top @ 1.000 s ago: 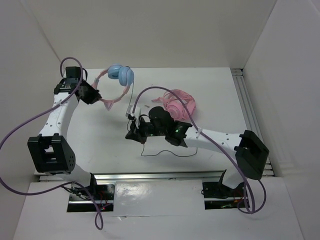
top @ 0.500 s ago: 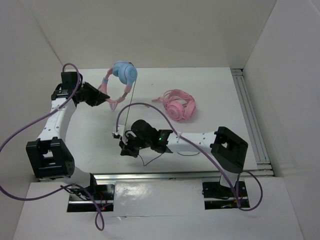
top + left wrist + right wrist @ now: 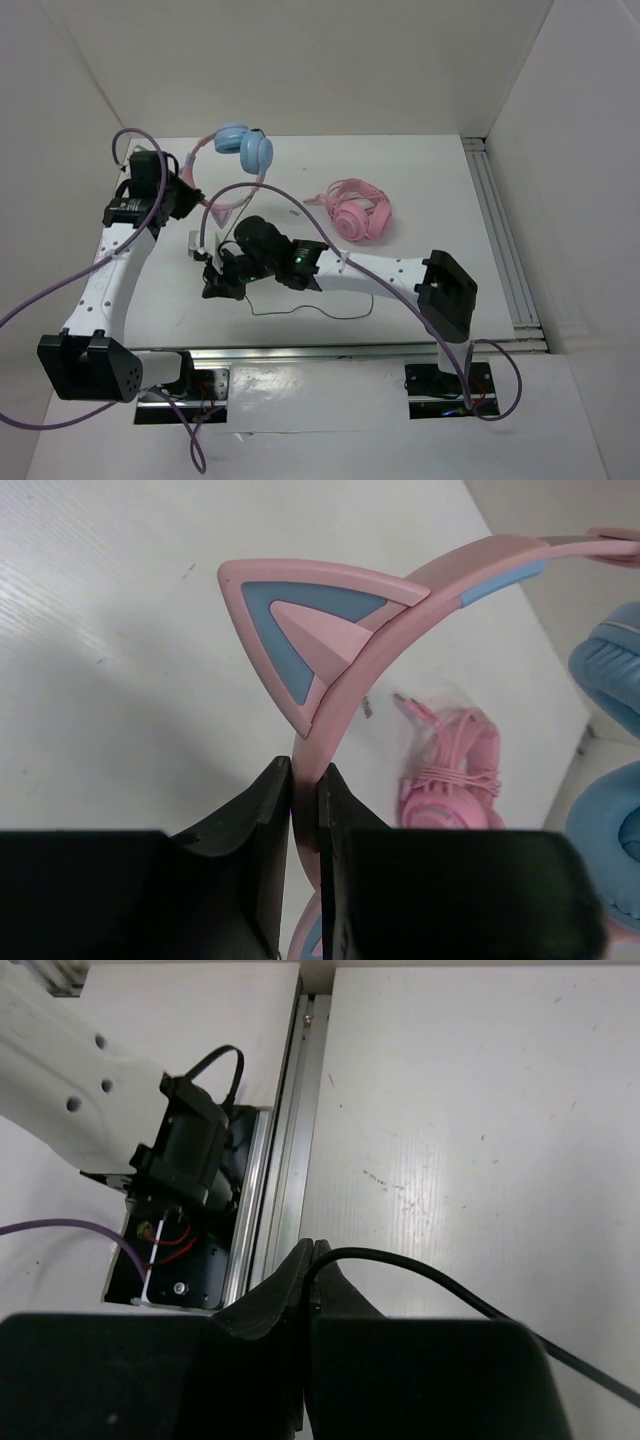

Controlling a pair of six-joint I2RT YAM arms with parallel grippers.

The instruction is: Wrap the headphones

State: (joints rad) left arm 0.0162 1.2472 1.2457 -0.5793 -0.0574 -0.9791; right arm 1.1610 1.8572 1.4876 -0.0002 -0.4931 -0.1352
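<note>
We can read no text, brand, number or sign in any view. A pale patch on the left arm (image 3: 127, 206) is too small to make out.

Headphones (image 3: 248, 150) far left; other headset (image 3: 358, 213) right of them, on table (image 3: 430, 180); cable (image 3: 300, 313) slack toward near edge.

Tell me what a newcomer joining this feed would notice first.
First, the cat-ear headphones with blue ear cups at the back left, their pink headband clamped in the left gripper. Next, nearer the front, the right gripper pinching the thin black cable. A second, all-pink headset lies untouched to the right.
</note>
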